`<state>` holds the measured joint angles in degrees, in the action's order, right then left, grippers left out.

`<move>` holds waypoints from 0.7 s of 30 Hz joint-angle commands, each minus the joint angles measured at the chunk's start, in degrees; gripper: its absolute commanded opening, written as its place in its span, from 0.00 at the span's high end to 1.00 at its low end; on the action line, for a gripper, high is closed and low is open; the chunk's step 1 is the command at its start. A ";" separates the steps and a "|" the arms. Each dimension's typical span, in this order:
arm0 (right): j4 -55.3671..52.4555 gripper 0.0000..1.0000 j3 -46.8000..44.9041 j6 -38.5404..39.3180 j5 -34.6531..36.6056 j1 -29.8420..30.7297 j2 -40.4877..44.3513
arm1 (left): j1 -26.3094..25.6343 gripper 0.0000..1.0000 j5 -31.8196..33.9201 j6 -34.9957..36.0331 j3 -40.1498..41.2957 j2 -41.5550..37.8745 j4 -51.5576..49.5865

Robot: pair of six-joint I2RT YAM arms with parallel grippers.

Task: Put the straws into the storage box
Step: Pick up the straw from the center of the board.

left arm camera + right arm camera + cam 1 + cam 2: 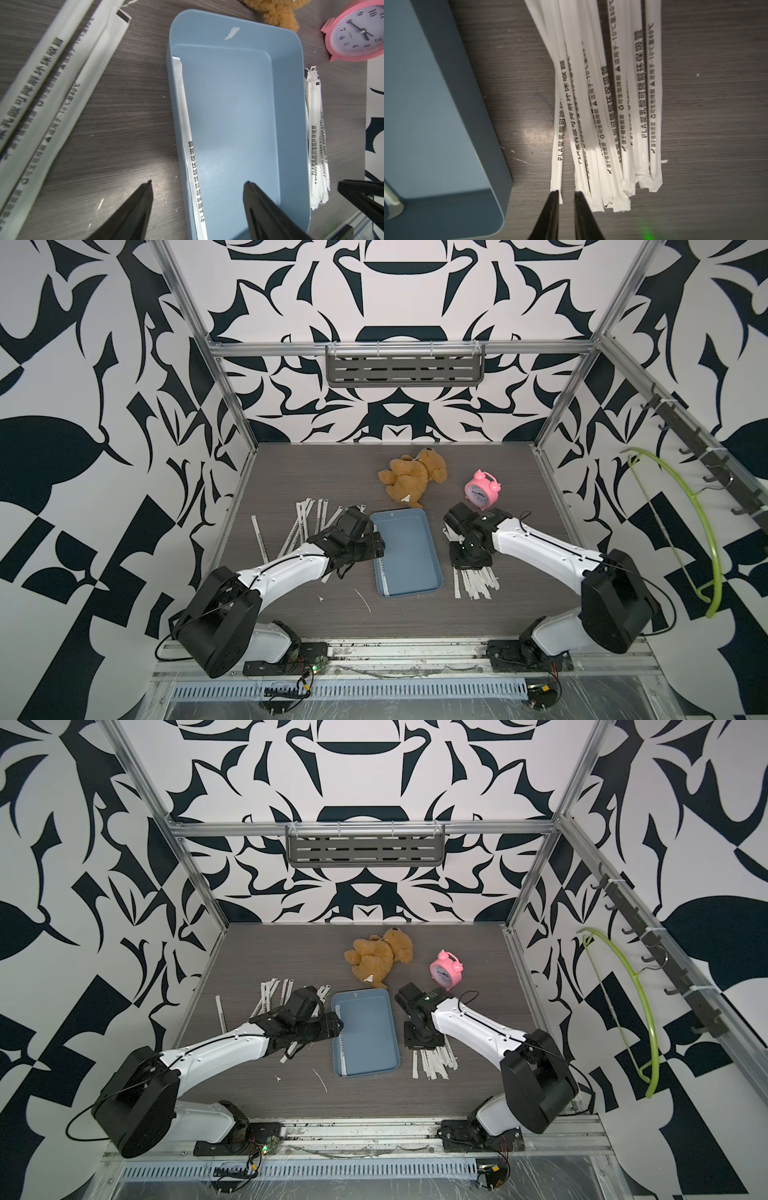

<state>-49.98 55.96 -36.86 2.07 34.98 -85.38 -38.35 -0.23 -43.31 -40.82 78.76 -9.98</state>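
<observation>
The storage box [411, 547] [370, 1036], a shallow blue-grey tray, lies mid-table. One straw [188, 133] [386, 585] lies inside it along its left wall. My left gripper [198, 183] [379, 545] is open, straddling that wall above the straw, one finger over the table and the other over the box floor. Several more straws [299, 522] fan out on the table left of the box. A second bundle of straws [608, 116] [478, 583] lies right of it. My right gripper [566, 192] points down at that bundle's near ends, its jaws a narrow gap apart with bare table between them.
A brown teddy bear [415, 477] and a pink alarm clock [482, 489] sit behind the box. A small white scrap [232, 33] sticks to the box's far wall, and thin scraps [363, 599] lie on the table in front. A grey slotted shelf [405, 366] hangs on the back wall.
</observation>
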 commanded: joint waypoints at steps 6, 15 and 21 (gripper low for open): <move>5.89 0.76 -0.73 0.30 0.41 0.13 -5.10 | -0.41 0.24 1.20 -0.64 -1.05 0.59 0.66; 9.41 0.76 -1.21 -0.61 0.46 0.17 -10.71 | -0.42 0.24 1.02 -0.64 -0.63 1.20 1.45; 9.81 0.84 -1.90 -0.61 1.01 0.00 -12.05 | -0.41 0.24 1.07 -0.46 -0.68 1.53 1.80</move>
<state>-40.80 54.96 -37.12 1.54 35.03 -96.44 -38.65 0.25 -43.90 -40.82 79.70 -8.67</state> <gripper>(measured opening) 0.166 0.756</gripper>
